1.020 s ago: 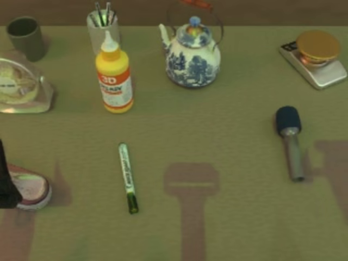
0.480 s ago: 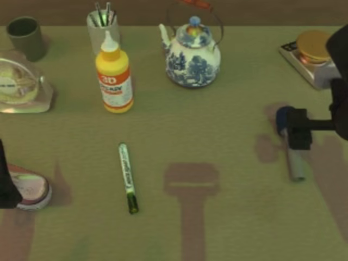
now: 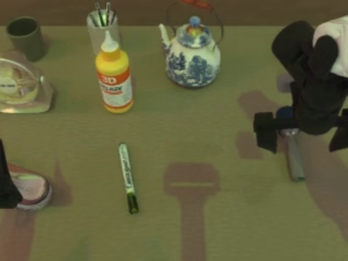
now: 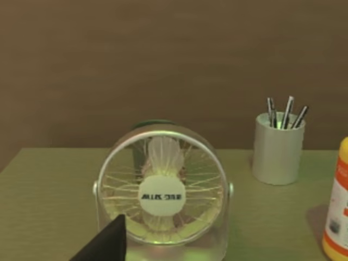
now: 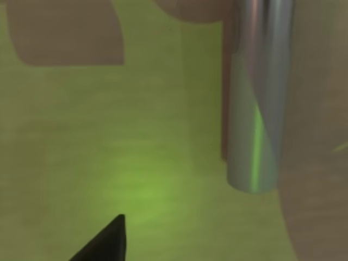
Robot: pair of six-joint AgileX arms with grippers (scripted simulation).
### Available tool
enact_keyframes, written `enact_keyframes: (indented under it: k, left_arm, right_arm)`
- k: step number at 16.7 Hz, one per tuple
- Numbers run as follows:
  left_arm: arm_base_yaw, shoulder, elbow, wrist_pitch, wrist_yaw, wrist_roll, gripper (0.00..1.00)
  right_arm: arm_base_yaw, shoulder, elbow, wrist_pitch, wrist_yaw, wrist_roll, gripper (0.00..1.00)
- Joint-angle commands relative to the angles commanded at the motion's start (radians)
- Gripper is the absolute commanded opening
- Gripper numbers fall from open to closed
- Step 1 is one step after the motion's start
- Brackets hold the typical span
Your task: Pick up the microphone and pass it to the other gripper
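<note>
Microphone handling first: the microphone (image 3: pixel 294 155) lies flat on the desk (image 3: pixel 217 136) at the right side, navy foam head toward the far edge, silver handle pointing to the near edge. I judge it light and stiff; the foam would give under a squeeze and the polished barrel looks slippery and free to roll, so the firm hold is across the handle just below the head.

From the left: my left gripper (image 3: pixel 6 185) sits parked at the desk's left edge beside a small fan (image 4: pixel 162 190); only one finger shows, so I cannot tell how its fingers stand. Next come a pen cup (image 3: pixel 103 24), an orange glue bottle (image 3: pixel 113 76), a green marker (image 3: pixel 128 176) and a blue-and-white teapot (image 3: pixel 191 54). At the right, my right gripper (image 3: pixel 302 136) hangs over the microphone's head end with fingers spread wide, either side of it, holding nothing.

The surface is flat, olive-green cloth-like matting; a plain brown wall stands behind.
</note>
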Motion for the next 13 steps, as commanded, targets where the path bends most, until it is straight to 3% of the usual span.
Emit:
enact_keyframes:
  k: [7, 13]
  left_arm:
    - [0.0, 0.0, 0.0, 0.0, 0.0, 0.0, 1.0]
    - [0.0, 0.0, 0.0, 0.0, 0.0, 0.0, 1.0]
  right_arm:
    - [-0.008, 0.02, -0.023, 0.041, -0.001, -0.007, 1.0]
    - [-0.03, 0.156, -0.138, 0.305, 0.0, -0.028, 1.0]
